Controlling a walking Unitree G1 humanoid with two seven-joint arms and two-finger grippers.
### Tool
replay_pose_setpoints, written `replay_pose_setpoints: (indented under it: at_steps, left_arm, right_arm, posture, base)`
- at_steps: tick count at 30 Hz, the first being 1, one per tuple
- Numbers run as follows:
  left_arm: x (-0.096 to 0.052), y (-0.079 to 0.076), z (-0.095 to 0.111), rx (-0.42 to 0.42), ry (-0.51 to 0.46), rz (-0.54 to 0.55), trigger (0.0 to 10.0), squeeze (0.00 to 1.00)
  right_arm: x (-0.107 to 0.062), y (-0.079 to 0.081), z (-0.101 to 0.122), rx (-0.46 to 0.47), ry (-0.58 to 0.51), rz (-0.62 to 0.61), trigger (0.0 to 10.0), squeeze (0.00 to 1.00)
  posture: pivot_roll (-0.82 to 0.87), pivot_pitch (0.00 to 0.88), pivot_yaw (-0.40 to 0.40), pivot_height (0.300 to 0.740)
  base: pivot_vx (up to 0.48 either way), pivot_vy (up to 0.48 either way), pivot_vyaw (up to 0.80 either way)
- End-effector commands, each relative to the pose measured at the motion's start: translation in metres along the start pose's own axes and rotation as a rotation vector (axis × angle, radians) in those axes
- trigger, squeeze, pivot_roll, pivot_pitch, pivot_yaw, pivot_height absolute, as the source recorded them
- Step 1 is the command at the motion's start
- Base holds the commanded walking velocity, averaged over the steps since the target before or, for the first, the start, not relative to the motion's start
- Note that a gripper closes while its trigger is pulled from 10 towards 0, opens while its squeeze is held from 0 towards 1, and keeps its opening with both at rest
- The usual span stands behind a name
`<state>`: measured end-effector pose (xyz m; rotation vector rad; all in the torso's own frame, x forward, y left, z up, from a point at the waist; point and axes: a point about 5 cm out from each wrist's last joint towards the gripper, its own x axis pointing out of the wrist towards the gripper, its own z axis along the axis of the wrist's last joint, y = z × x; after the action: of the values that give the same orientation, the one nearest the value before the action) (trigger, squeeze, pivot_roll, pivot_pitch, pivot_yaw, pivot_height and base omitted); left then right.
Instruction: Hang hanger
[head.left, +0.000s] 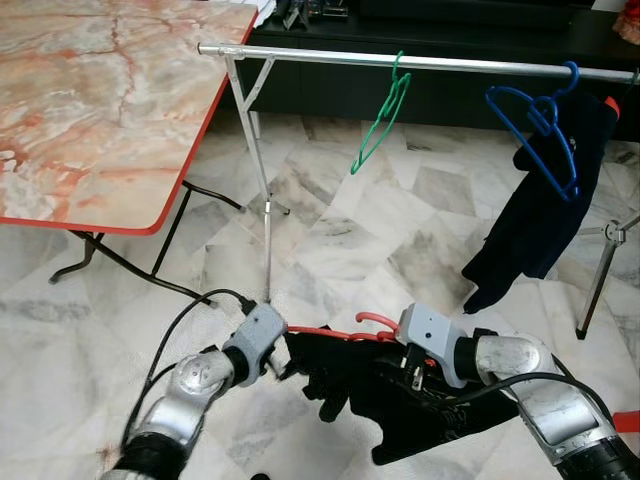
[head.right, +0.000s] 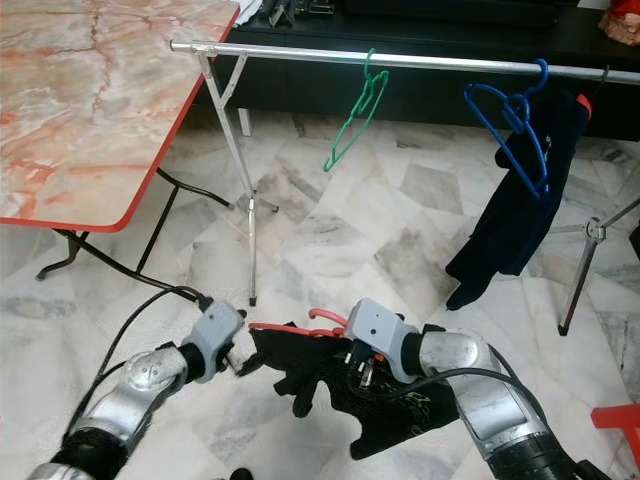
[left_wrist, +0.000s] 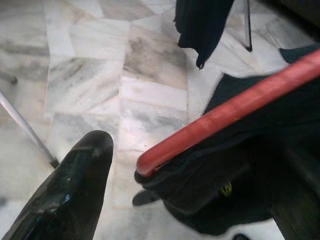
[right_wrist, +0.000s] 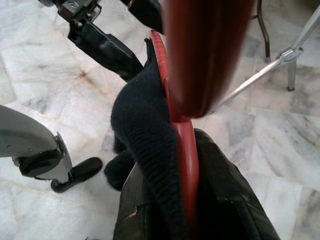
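So the red hanger (head.left: 345, 333) with a black garment (head.left: 400, 400) draped over it is being held up in the air, well above the floor, between the two grippers. The red hanger isn't hung yet, as far as can be judged. The rail (head.left: 420, 62) is sitting well above and ahead of both grippers, so the whole lift and hook-on part is still left to be done.

The right gripper (head.left: 405, 372) is being kept at the hook end of the hanger, buried in the dark cloth; in the right wrist view the red bar (right_wrist: 186, 150) is seen running right up along the fingers, but whether they're pinching it or just lying spread around it can't be told. The left gripper (head.left: 290, 350) is being held at the hanger's other tip. In the left wrist view one black finger (left_wrist: 75, 190) is sitting just beside the red tip (left_wrist: 150, 165) with a gap of floor between them, so that one is read as spread apart, not clamped on anything.

Already on the rail: a green hanger (head.left: 380, 115), empty, and further toward the right gripper's side a blue hanger (head.left: 540, 135) next to a dark garment (head.left: 545, 210) that's hanging down.

Writing-wise, only a small yellowish mark (left_wrist: 227, 188) on the black cloth is being picked up, and it's too blurred to be read.
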<state>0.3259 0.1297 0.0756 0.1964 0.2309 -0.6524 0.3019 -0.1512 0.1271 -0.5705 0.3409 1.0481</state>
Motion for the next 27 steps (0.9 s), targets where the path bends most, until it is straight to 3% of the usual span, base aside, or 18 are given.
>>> replay_pose_setpoints:
  at_steps: [1,4,8,10,12,15,16,19,21,23,27]
  left_arm:
    - [-0.003,0.0,-0.011,-0.05,0.032,0.014,10.0,0.0]
    - [-0.004,-0.006,-0.023,-0.146,0.08,-0.042,10.0,0.0]
    - [-0.007,-0.006,-0.034,-0.133,0.141,-0.032,10.0,0.0]
    - [-0.009,0.004,-0.038,-0.228,0.151,0.063,10.0,0.0]
    - [-0.009,0.005,-0.038,-0.239,0.148,0.08,10.0,0.0]
    - [-0.011,0.013,-0.04,-0.359,0.133,0.156,10.0,0.0]
    - [-0.011,0.013,-0.04,-0.359,0.133,0.156,10.0,0.0]
    - [-0.01,0.006,-0.039,-0.435,0.084,0.068,9.8,0.0]
    - [-0.008,0.0,-0.032,-0.508,-0.007,-0.019,10.0,0.0]
    - [-0.008,-0.002,-0.03,-0.515,-0.027,-0.048,10.0,0.0]
    - [-0.009,-0.007,-0.031,-0.429,-0.001,-0.141,10.0,0.0]
  right_arm:
    - [-0.002,0.002,0.004,0.004,-0.027,0.002,10.0,0.0]
    - [-0.004,0.003,0.007,0.001,-0.035,-0.004,10.0,0.0]
    - [-0.006,0.001,0.011,-0.003,-0.048,-0.018,10.0,0.0]
    - [-0.01,-0.002,0.015,-0.002,-0.063,-0.046,10.0,0.0]
    - [-0.01,-0.003,0.016,-0.001,-0.065,-0.048,10.0,0.0]
    - [-0.011,-0.003,0.017,-0.001,-0.071,-0.053,10.0,0.0]
    - [-0.011,-0.003,0.017,-0.001,-0.071,-0.053,10.0,0.0]
    - [-0.012,0.0,0.022,0.002,-0.088,-0.047,10.0,0.0]
    - [-0.012,0.005,0.024,-0.003,-0.099,-0.01,10.0,0.0]
    - [-0.012,0.008,0.025,-0.011,-0.102,0.007,10.0,0.0]
    - [-0.015,0.01,0.023,-0.015,-0.097,0.021,10.0,0.0]
  posture:
    - [-0.01,0.227,-0.031,0.74]
    - [-0.01,0.231,-0.029,0.74]
    - [-0.01,0.232,-0.029,0.74]
    - [-0.01,0.236,-0.026,0.74]
    - [-0.01,0.236,-0.026,0.74]
    - [-0.01,0.237,-0.025,0.74]
    - [-0.01,0.237,-0.025,0.74]
    - [-0.02,0.238,-0.025,0.74]
    - [-0.02,0.238,-0.024,0.74]
    - [-0.02,0.237,-0.025,0.74]
    - [-0.03,0.238,-0.026,0.74]
  base:
    - [0.0,0.0,0.0]
    - [0.0,0.0,0.0]
    - [0.0,0.0,0.0]
    - [0.0,0.0,0.0]
    - [0.0,0.0,0.0]
    - [0.0,0.0,0.0]
    - [0.0,0.0,0.0]
    - [0.0,0.0,0.0]
    - [0.0,0.0,0.0]
    - [0.0,0.0,0.0]
    - [0.0,0.0,0.0]
